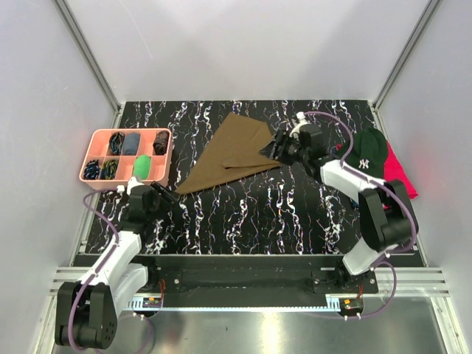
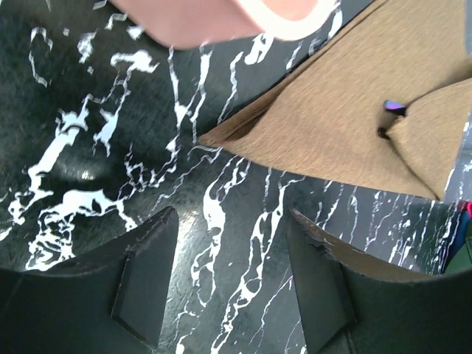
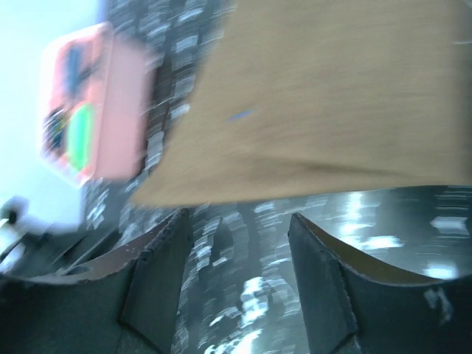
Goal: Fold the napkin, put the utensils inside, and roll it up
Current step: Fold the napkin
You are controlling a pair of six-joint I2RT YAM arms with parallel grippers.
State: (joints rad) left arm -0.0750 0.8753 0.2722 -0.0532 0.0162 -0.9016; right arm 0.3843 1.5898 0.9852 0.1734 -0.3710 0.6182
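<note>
While looking down from above, finds the napkin (image 1: pixel 228 151) folded into a long triangle, flat on the table (image 1: pixel 258 214) toward twelve o'clock of centre. Shows a purple-blue tip of the utensils (image 2: pixel 394 107) peeking from under a flap. Places the left gripper (image 1: pixel 171 198) just short of the napkin's seven o'clock tip, jaws parted, holding nothing. Puts the right gripper (image 1: pixel 279 150) at its three o'clock corner, fingers spread, empty.
</note>
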